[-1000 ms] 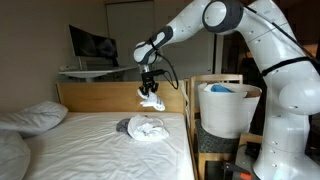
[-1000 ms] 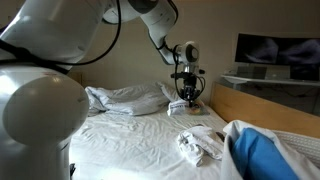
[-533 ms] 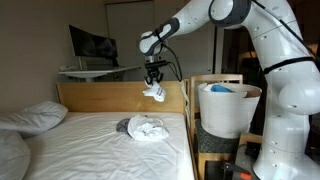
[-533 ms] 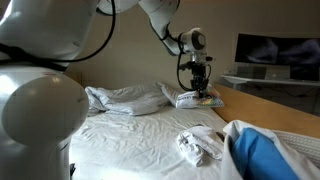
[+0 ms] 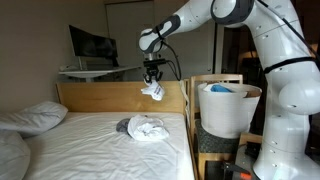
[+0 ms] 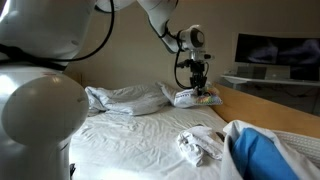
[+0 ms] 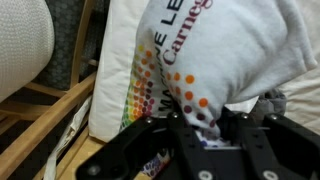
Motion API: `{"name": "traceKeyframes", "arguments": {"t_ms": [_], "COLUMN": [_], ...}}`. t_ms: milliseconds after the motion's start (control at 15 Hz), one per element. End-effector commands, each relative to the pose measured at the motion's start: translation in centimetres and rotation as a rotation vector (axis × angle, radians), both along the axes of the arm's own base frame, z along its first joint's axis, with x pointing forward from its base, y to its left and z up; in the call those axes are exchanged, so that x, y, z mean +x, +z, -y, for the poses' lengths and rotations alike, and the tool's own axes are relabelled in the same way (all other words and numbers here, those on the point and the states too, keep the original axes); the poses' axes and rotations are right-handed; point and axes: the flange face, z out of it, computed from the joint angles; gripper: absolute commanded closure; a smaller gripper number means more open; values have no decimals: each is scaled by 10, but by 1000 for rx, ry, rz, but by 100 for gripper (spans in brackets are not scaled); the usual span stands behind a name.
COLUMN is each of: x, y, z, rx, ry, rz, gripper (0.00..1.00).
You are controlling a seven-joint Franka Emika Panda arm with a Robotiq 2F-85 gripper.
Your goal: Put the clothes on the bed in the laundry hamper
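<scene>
My gripper (image 5: 152, 79) hangs above the bed (image 5: 85, 142) near the headboard, shut on a white garment (image 5: 153, 92) printed with coloured dots. The garment (image 6: 197, 98) dangles below the fingers (image 6: 200, 80), clear of the sheet. In the wrist view the gripper (image 7: 205, 125) pinches a fold of this printed cloth (image 7: 215, 45) between its black jaws. More clothes (image 5: 147, 127), white with a grey piece, lie in a heap on the bed (image 6: 125, 140) below; the same heap (image 6: 200, 146) shows from the other side. The white laundry hamper (image 5: 228, 110) stands beside the bed, with something blue inside.
Plump white pillows (image 5: 32, 116) lie at one end of the mattress, also visible as pillows (image 6: 125, 98) behind the arm. A wooden headboard (image 5: 100, 96) runs behind the gripper. A monitor (image 5: 92, 45) sits on the desk beyond. The robot's white body (image 5: 285, 110) stands next to the hamper.
The gripper has lifted the printed garment a little higher, still at about headboard height. In the last half second it has barely moved.
</scene>
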Motion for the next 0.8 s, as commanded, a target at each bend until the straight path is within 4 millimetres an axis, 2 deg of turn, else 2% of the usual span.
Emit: {"name": "traceKeyframes", "arguments": {"t_ms": [0,133,400,733], "x": [-7,-18,-44,-97], "y": [6,11,24,27], "z": [10,29,87,152], "rx": [-14,-38,-103,-154], "ry": [-5,-23,-101,-214], "rz": [20,38,54,-21], "gripper": [90,90,90,90]}}
